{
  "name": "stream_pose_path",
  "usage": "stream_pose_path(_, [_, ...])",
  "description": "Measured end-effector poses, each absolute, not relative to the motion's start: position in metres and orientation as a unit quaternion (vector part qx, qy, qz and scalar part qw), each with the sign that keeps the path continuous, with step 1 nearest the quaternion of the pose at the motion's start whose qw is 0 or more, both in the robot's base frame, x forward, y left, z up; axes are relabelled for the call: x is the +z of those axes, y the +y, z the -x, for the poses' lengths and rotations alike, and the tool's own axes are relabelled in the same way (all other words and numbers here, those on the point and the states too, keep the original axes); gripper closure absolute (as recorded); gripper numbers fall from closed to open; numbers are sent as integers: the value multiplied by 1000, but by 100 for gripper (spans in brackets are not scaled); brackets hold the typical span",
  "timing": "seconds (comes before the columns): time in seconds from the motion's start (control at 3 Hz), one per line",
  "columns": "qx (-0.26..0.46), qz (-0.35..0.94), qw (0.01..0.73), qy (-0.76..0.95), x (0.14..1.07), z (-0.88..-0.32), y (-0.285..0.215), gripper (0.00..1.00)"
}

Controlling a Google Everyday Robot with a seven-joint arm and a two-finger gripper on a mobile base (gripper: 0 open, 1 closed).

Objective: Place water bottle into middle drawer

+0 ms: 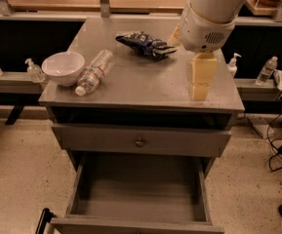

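Reaching comes first: your gripper (pixel 199 89), spread wide, hangs well right of the water bottle (pixel 94 72), so cross left.

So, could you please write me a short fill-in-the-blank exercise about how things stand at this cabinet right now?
1. The water bottle lies on its ____ beside the white bowl.
2. The middle drawer stands ____, its tray bare.
3. The gripper hangs over the cabinet top, well away from the water bottle, holding ____.

Missing words: side; open; nothing.
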State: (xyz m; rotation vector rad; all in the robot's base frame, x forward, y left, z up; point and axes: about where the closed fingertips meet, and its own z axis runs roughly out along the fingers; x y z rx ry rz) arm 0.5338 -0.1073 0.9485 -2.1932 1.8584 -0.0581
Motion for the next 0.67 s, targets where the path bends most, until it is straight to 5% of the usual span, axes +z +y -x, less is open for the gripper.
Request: stream_pose_path(0.67, [-23, 837, 137, 529, 911, -603, -42, 0])
